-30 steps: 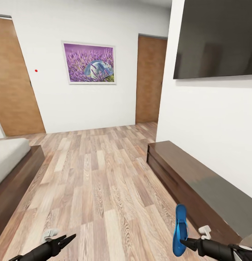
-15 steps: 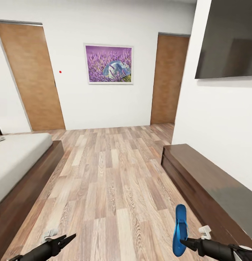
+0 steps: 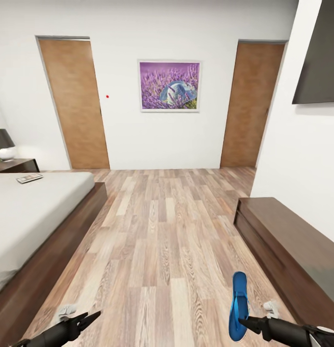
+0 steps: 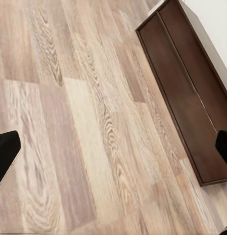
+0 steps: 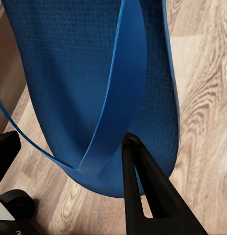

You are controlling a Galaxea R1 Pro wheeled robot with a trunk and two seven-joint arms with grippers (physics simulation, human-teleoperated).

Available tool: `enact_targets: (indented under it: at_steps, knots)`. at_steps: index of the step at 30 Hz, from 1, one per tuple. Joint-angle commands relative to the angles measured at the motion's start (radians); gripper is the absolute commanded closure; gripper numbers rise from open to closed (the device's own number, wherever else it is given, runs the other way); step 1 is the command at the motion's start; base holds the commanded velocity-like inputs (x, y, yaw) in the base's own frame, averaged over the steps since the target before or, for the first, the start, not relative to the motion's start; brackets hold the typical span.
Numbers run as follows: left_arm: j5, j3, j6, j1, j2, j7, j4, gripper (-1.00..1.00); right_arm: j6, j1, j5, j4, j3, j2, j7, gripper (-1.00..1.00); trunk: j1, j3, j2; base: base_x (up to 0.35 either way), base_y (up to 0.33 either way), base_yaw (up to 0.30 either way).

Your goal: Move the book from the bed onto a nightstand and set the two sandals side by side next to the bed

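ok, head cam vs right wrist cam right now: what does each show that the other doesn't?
Head view only: the bed with the book on its mattress, a nightstand beyond it, two wooden doors, the lavender picture, the low dark bench, and the left gripper, empty.

Right wrist view only: close detail of the thong strap with a black finger beside it.

Both: the blue sandal held by the right gripper, over wood-plank floor.

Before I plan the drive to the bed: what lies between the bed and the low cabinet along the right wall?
In the head view, only bare wood-plank floor lies between the bed and the low cabinet.
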Motion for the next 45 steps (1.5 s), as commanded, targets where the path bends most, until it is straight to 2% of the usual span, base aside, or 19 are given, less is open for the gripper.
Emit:
enact_targets:
  at_steps: [1,13,45]
  knots:
    - [0.005,0.001,0.010,-0.001,0.000,-0.003,0.000,-1.00,0.003,-0.001,0.008,-0.001,-0.010,0.000,0.008,1.00,0.000,-0.001,0.000,0.000,0.000,0.287]
    - [0.005,0.001,0.010,-0.001,0.000,-0.003,0.000,-1.00,0.003,-0.001,0.008,-0.001,-0.010,0.000,0.008,1.00,0.000,-0.001,0.000,0.000,0.000,0.248]
    - [0.005,0.001,0.010,-0.001,0.000,-0.003,0.000,-1.00,0.003,-0.001,0.008,-0.001,-0.010,0.000,0.010,1.00,0.000,-0.001,0.000,0.000,0.000,0.005]
